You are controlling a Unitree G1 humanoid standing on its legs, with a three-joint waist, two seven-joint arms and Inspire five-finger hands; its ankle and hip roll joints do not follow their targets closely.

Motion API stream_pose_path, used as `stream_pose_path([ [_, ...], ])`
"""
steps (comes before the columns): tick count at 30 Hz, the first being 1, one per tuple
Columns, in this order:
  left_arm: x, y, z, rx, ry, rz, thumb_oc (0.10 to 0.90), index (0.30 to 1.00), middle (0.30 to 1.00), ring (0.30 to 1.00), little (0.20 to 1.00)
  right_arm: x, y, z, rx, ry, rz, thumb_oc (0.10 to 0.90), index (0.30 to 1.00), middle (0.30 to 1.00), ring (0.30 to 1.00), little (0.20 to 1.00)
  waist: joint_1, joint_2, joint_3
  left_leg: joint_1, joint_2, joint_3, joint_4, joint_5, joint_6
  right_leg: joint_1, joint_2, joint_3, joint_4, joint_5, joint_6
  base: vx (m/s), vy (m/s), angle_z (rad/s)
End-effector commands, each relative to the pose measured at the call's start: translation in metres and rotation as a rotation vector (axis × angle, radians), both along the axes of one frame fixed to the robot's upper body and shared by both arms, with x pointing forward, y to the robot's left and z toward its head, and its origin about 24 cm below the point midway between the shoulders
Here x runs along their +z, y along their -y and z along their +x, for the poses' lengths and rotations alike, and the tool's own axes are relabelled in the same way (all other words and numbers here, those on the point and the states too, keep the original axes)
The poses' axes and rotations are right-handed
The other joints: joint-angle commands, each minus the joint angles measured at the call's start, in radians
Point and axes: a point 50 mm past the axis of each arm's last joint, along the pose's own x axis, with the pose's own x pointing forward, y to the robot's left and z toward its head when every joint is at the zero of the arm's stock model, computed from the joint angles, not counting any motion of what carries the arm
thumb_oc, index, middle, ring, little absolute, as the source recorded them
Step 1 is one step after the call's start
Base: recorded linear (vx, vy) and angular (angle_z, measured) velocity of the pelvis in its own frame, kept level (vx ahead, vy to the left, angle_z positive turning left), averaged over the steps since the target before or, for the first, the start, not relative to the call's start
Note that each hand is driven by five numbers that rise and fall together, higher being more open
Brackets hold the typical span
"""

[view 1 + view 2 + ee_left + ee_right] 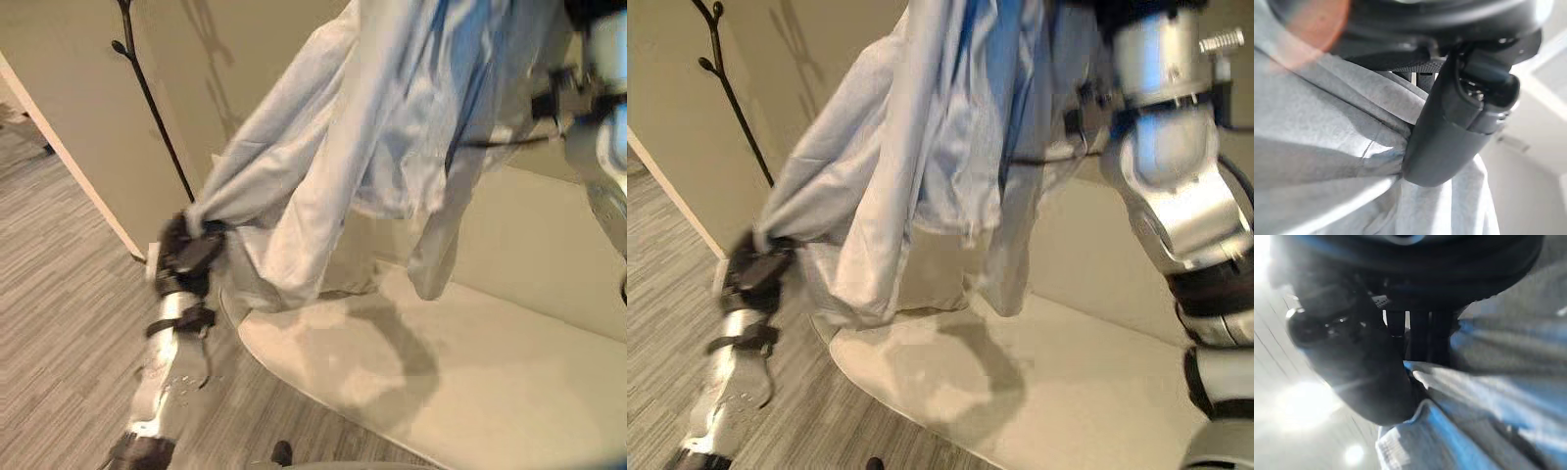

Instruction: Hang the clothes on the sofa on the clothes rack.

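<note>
A light blue shirt [372, 137] hangs spread in the air above the cream sofa [490, 372]. My left hand [188, 247] grips one bunched end of it low at the left, thumb [1449, 137] pressed into the cloth [1327, 161]. My right hand [1366, 362] holds the other part of the shirt [1488, 396] high at the upper right, its thumb clamped on the fabric. The black clothes rack [147, 88] stands behind my left hand, against the beige wall; its thin pole [730, 93] rises with short branch hooks.
Grey wood-pattern floor [59, 294] lies to the left and in front of the sofa. A beige wall corner [69, 147] runs down to the floor beside the rack. The sofa's rounded front edge [294, 372] is just right of my left arm.
</note>
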Motion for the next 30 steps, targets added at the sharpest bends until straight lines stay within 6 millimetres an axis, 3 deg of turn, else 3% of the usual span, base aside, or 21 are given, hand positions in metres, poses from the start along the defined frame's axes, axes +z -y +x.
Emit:
stream_pose_path([
  [1, 0.062, -0.004, 0.0, 0.04, 0.27, 0.308, 0.4, 0.3, 0.3, 0.3, 0.3, 0.024, 0.025, -0.022, -0.035, 0.165, 0.04, 0.4, 0.3, 0.3, 0.3, 0.3, 0.038, -0.05, -0.07, -0.07, -0.024, 0.019, 0.002, -0.004, -0.014, 0.037, -0.056, -0.038, 0.006, -0.083, 0.053, -0.1, 0.027, 0.37],
  [3, 0.069, -0.013, -0.005, 0.112, 0.281, 0.389, 0.4, 0.3, 0.3, 0.3, 0.3, 0.013, 0.028, -0.024, -0.042, 0.158, 0.03, 0.4, 0.3, 0.3, 0.3, 0.3, 0.047, -0.046, -0.051, -0.077, -0.029, 0.071, 0.033, -0.034, 0.006, 0.035, -0.073, -0.069, 0.006, -0.079, 0.057, -0.08, 0.067, 0.49],
  [4, 0.075, -0.022, -0.011, 0.178, 0.293, 0.457, 0.4, 0.3, 0.3, 0.3, 0.3, 0.0, 0.031, -0.026, -0.057, 0.137, 0.021, 0.4, 0.3, 0.3, 0.3, 0.3, 0.059, -0.046, -0.044, -0.082, -0.034, 0.099, 0.097, -0.089, 0.024, 0.031, -0.09, -0.089, 0.006, -0.079, 0.061, -0.05, 0.081, 0.41],
  [6, 0.08, -0.025, -0.014, 0.209, 0.304, 0.497, 0.4, 0.3, 0.3, 0.3, 0.3, -0.007, 0.032, -0.029, -0.066, 0.133, 0.015, 0.4, 0.3, 0.3, 0.3, 0.3, 0.063, -0.048, -0.042, -0.078, -0.034, 0.105, 0.129, -0.124, 0.028, 0.028, -0.098, -0.095, 0.006, -0.078, 0.065, -0.03, 0.105, 0.47],
  [8, 0.093, -0.034, -0.019, 0.31, 0.338, 0.588, 0.4, 0.3, 0.3, 0.3, 0.3, -0.02, 0.033, -0.037, -0.129, 0.157, -0.055, 0.4, 0.3, 0.3, 0.3, 0.3, 0.056, -0.05, -0.03, -0.063, -0.004, 0.123, 0.171, -0.173, 0.036, 0.001, -0.123, -0.115, 0.006, -0.064, 0.069, -0.05, 0.148, 0.45],
  [9, 0.093, -0.034, -0.019, 0.309, 0.338, 0.592, 0.4, 0.3, 0.3, 0.3, 0.3, -0.021, 0.033, -0.038, -0.133, 0.158, -0.054, 0.4, 0.3, 0.3, 0.3, 0.3, 0.056, -0.052, -0.03, -0.064, -0.003, 0.122, 0.173, -0.175, 0.035, 0.001, -0.122, -0.116, 0.006, -0.064, 0.069, -0.02, 0.101, 0.35],
  [11, 0.098, -0.035, -0.022, 0.362, 0.356, 0.642, 0.4, 0.3, 0.3, 0.3, 0.3, -0.033, 0.033, -0.048, -0.189, 0.189, -0.1, 0.4, 0.3, 0.3, 0.3, 0.3, 0.047, -0.055, -0.027, -0.042, 0.049, 0.128, 0.181, -0.182, 0.03, -0.012, -0.143, -0.129, 0.006, -0.062, 0.071, 0.01, 0.171, 0.3],
  [12, 0.1, -0.038, -0.026, 0.4, 0.361, 0.676, 0.4, 0.3, 0.3, 0.3, 0.3, -0.045, 0.033, -0.054, -0.265, 0.208, -0.14, 0.4, 0.3, 0.3, 0.3, 0.3, 0.043, -0.054, -0.027, -0.016, 0.091, 0.117, 0.167, -0.164, 0.023, -0.022, -0.161, -0.138, 0.006, -0.064, 0.073, 0.04, 0.174, 0.3],
  [14, 0.099, -0.039, -0.027, 0.417, 0.354, 0.69, 0.4, 0.3, 0.3, 0.3, 0.3, -0.054, 0.033, -0.057, -0.324, 0.22, -0.16, 0.4, 0.3, 0.3, 0.3, 0.3, 0.042, -0.049, -0.029, 0.005, 0.121, 0.104, 0.149, -0.153, 0.011, -0.016, -0.164, -0.141, 0.006, -0.069, 0.076, 0.06, 0.237, 0.25],
  [15, 0.099, -0.039, -0.027, 0.454, 0.349, 0.701, 0.4, 0.3, 0.3, 0.3, 0.3, -0.069, 0.032, -0.062, -0.391, 0.235, -0.133, 0.4, 0.3, 0.3, 0.3, 0.3, 0.03, -0.041, -0.022, 0.008, 0.18, 0.084, 0.129, -0.092, -0.008, -0.023, -0.183, -0.154, 0.006, -0.072, 0.08, 0.04, 0.408, 0.15],
  [16, 0.099, -0.039, -0.025, 0.466, 0.353, 0.695, 0.4, 0.3, 0.3, 0.3, 0.3, -0.078, 0.031, -0.063, -0.41, 0.224, -0.093, 0.4, 0.3, 0.3, 0.3, 0.3, 0.023, -0.04, -0.016, 0.004, 0.209, 0.083, 0.112, -0.057, -0.012, -0.028, -0.198, -0.162, 0.006, -0.074, 0.083, 0.01, 0.329, 0.21],
  [17, 0.099, -0.039, -0.024, 0.466, 0.353, 0.697, 0.4, 0.3, 0.3, 0.3, 0.3, -0.078, 0.031, -0.063, -0.413, 0.225, -0.091, 0.4, 0.3, 0.3, 0.3, 0.3, 0.021, -0.043, -0.017, 0.003, 0.208, 0.08, 0.106, -0.049, -0.012, -0.03, -0.199, -0.165, 0.006, -0.072, 0.082, 0.0, 0.437, 0.21],
  [18, 0.094, -0.035, -0.018, 0.467, 0.336, 0.66, 0.4, 0.3, 0.3, 0.3, 0.3, -0.097, 0.029, -0.06, -0.493, 0.198, -0.054, 0.4, 0.3, 0.3, 0.3, 0.3, 0.003, -0.033, -0.004, -0.005, 0.268, 0.094, 0.064, 0.027, -0.031, -0.036, -0.224, -0.181, 0.006, -0.076, 0.095, 0.0, 0.313, 0.2],
  [20, 0.092, -0.033, -0.016, 0.466, 0.33, 0.656, 0.4, 0.3, 0.3, 0.3, 0.3, -0.106, 0.029, -0.06, -0.53, 0.18, -0.047, 0.4, 0.3, 0.3, 0.3, 0.3, 0.0, -0.025, -0.002, -0.007, 0.281, 0.084, 0.044, 0.05, -0.044, -0.039, -0.233, -0.18, 0.006, -0.075, 0.104, 0.04, 0.485, 0.25],
  [21, 0.091, -0.026, -0.012, 0.442, 0.33, 0.652, 0.4, 0.3, 0.3, 0.3, 0.3, -0.116, 0.031, -0.06, -0.585, 0.165, -0.04, 0.4, 0.3, 0.3, 0.3, 0.3, -0.002, -0.015, -0.002, -0.027, 0.277, 0.049, 0.044, 0.056, -0.052, -0.046, -0.251, -0.179, 0.006, -0.067, 0.117, 0.13, 0.942, 0.25],
  [23, 0.08, -0.001, -0.003, 0.315, 0.314, 0.603, 0.4, 0.3, 0.3, 0.3, 0.3, -0.135, 0.037, -0.063, -0.753, 0.136, -0.102, 0.4, 0.3, 0.3, 0.3, 0.3, -0.022, 0.012, -0.01, -0.088, 0.229, 0.059, 0.153, -0.165, -0.043, -0.04, -0.329, -0.201, 0.006, -0.033, 0.164, 0.17, 0.968, 0.14],
  [24, 0.08, -0.001, -0.002, 0.313, 0.314, 0.603, 0.4, 0.3, 0.3, 0.3, 0.3, -0.135, 0.038, -0.064, -0.756, 0.136, -0.102, 0.4, 0.3, 0.3, 0.3, 0.3, -0.022, 0.01, -0.012, -0.094, 0.224, 0.057, 0.158, -0.163, -0.04, -0.043, -0.333, -0.204, 0.006, -0.03, 0.165, 0.2, 0.989, 0.5],
  [25, 0.07, 0.022, 0.007, 0.191, 0.305, 0.599, 0.4, 0.3, 0.3, 0.3, 0.3, -0.148, 0.039, -0.063, -0.788, 0.079, -0.075, 0.4, 0.3, 0.3, 0.3, 0.3, -0.033, 0.011, -0.008, -0.125, 0.16, 0.079, 0.267, -0.287, -0.012, -0.027, -0.404, -0.22, 0.006, 0.051, 0.19, 0.11, 0.656, 0.69],
  [26, 0.07, 0.022, 0.007, 0.19, 0.307, 0.6, 0.4, 0.3, 0.3, 0.3, 0.3, -0.148, 0.04, -0.063, -0.79, 0.08, -0.074, 0.4, 0.3, 0.3, 0.3, 0.3, -0.035, 0.007, -0.01, -0.136, 0.151, 0.076, 0.276, -0.287, -0.007, -0.031, -0.412, -0.224, 0.006, 0.054, 0.193, 0.17, 0.989, 0.6],
  [29, 0.068, 0.039, 0.013, 0.079, 0.311, 0.567, 0.4, 0.3, 0.3, 0.3, 0.3, -0.159, 0.03, -0.05, -0.79, 0.023, -0.039, 0.4, 0.3, 0.3, 0.3, 0.3, -0.024, 0.015, 0.02, -0.151, 0.085, 0.127, 0.286, -0.319, 0.067, -0.096, -0.498, -0.299, 0.071, 0.224, 0.18, 0.02, 0.783, 0.22],
  [30, 0.071, 0.043, 0.011, 0.033, 0.328, 0.585, 0.4, 0.3, 0.3, 0.3, 0.3, -0.159, 0.024, -0.045, -0.781, 0.035, -0.058, 0.4, 0.3, 0.3, 0.3, 0.3, -0.026, 0.021, 0.031, -0.143, 0.06, 0.139, 0.243, -0.297, 0.096, -0.14, -0.493, -0.327, 0.139, 0.185, 0.156, 0.02, 0.846, -0.2],
])
